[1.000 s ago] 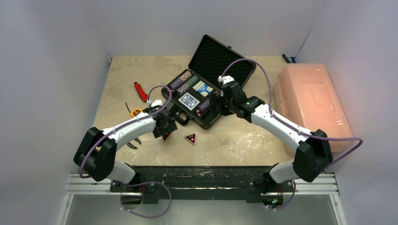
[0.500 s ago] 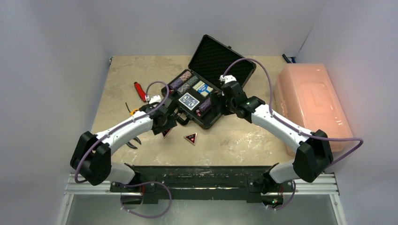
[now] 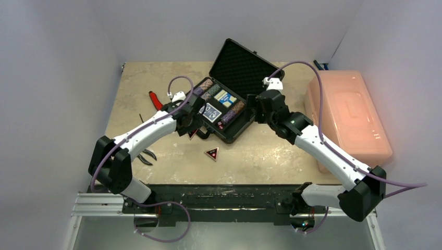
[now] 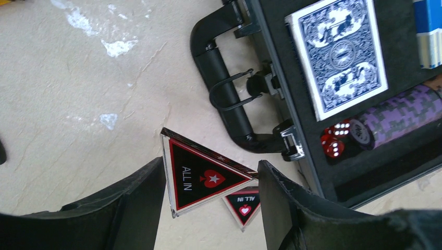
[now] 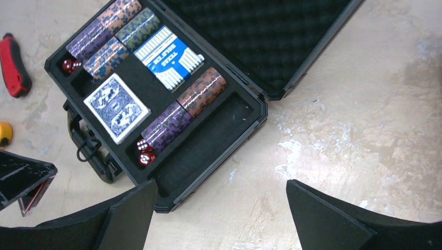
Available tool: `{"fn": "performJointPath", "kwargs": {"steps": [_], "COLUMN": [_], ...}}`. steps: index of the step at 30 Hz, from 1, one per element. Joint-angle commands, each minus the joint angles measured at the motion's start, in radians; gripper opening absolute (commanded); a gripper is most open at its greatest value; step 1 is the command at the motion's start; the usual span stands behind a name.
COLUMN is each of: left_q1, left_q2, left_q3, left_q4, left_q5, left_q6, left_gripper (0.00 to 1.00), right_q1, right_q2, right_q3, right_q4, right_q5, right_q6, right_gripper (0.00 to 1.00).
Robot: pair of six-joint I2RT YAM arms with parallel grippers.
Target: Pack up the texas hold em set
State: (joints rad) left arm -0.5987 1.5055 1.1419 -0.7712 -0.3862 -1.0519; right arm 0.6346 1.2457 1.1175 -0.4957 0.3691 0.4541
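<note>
The black briefcase [image 3: 243,64] lies open at the table's middle, lid up. Its foam tray holds chip stacks [image 5: 108,32], a blue-backed card deck [image 5: 117,107], a boxed deck [image 5: 168,57] and red dice [image 5: 144,152]. My left gripper [image 4: 211,195] is shut on a triangular red-black "ALL IN" button [image 4: 204,177] and holds it above the table beside the case handle [image 4: 224,83]. A second button [image 3: 211,153] lies flat on the table below, also in the left wrist view [image 4: 244,204]. My right gripper [image 5: 221,190] is open and empty over the table at the case's near right corner.
A large pink translucent bin [image 3: 346,117] stands at the right edge. A red-handled tool [image 3: 155,100] lies left of the case, with black pliers [image 3: 147,155] near the left arm. A small yellow object [image 5: 4,134] shows beside the handle.
My left gripper has carried the button away from me towards the case's handle side. My right gripper has risen at the case's right side.
</note>
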Motion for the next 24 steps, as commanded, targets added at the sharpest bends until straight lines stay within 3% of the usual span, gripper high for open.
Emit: {"fn": "performJointPath", "kwargs": {"steps": [1,24], "left_q1": [-0.003,0.03], "left_q2": [0.041,0.354], "left_q3": [0.09,0.497], "left_q4": [0.036,0.065], "left_q5": [0.004,0.157], "left_q6": [0.015,-0.062], "left_gripper": [0.0,0.0], "right_q1": [-0.002,-0.001], "right_q2": [-0.057,-0.181], "right_q3": [-0.023,-0.029], "right_q4": [-0.008,-0.079], "right_q5": [0.088,0.166], "right_q6": [0.062,0.154], "right_gripper": [0.99,0.99]}}
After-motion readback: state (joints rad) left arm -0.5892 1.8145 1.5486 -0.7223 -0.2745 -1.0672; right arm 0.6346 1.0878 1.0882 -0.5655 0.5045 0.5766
